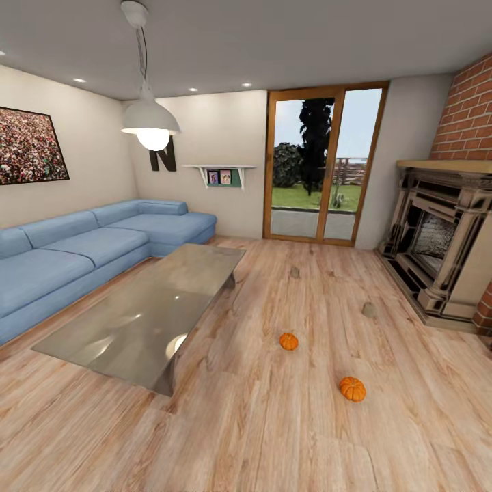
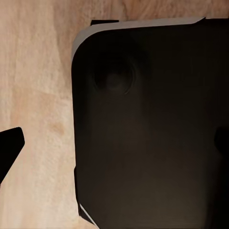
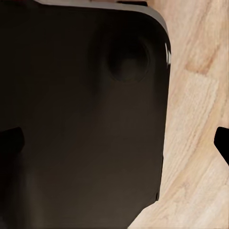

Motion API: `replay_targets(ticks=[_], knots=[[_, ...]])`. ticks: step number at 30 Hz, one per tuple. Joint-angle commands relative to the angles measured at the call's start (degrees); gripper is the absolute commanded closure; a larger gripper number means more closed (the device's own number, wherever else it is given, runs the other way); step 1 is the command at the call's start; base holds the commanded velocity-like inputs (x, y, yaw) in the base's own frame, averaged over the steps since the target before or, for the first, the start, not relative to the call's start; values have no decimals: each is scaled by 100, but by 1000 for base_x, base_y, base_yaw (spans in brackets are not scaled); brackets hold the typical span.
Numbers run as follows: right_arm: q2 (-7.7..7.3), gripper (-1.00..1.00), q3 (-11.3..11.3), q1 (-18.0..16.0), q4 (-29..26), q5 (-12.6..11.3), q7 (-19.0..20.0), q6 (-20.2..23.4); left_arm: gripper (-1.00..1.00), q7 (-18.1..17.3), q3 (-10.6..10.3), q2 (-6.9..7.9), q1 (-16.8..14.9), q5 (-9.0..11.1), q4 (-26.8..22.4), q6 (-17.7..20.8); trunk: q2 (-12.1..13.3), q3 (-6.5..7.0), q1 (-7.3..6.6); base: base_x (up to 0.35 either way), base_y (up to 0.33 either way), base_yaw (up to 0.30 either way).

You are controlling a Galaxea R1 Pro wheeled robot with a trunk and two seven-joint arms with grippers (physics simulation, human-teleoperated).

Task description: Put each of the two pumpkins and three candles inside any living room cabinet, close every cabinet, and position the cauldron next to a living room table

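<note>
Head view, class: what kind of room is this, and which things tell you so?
Most likely a living room: a blue corner sofa, a glass-topped coffee table and a stone fireplace under brick.

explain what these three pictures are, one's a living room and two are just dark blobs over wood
They come from one wheeled robot with two arms, in a computer simulation. The big picture is from its head camera, looking across a living room: a blue sofa, a glass-topped coffee table, a fireplace, and on the wooden floor two orange pumpkins and two small grey candles. The other two pictures are from cameras near each arm's pincer, pointing down. The dark shape is probably part of the robot's own body, with floor beside it. The black tips at the edges are pincer fingers, spread apart. Nothing is held.
</note>
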Motion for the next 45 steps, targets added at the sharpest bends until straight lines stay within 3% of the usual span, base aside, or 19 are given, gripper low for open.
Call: replay_targets(ticks=[1,7,8,29,37,45], knots=[[0,-100,0,-2,2,-2,4,-43,-100,-2,0,1,3,-4,-8,-42,-2,-5,0,0,0,0],[5,-100,2,-2,39,10,3,-235,-100,-2,-4,1,3,-5,-8,-63,-2,-5,0,0,0,0],[7,-100,2,-2,44,11,3,-492,-100,-2,-2,1,3,-4,-8,-62,-2,-5,0,0,0,0],[41,-100,3,-2,70,31,3,-554,-100,-2,1,1,3,6,-8,-61,-2,-5,0,-201,193,231],[236,-100,18,-2,64,70,-62,-539,-100,-2,-6,-13,3,-3,-15,-73,-2,-6,0,-211,254,275],[250,-100,36,-2,41,86,-67,-538,-100,5,-20,2,3,-4,-18,-761,-2,-24,0,-76,106,274]])
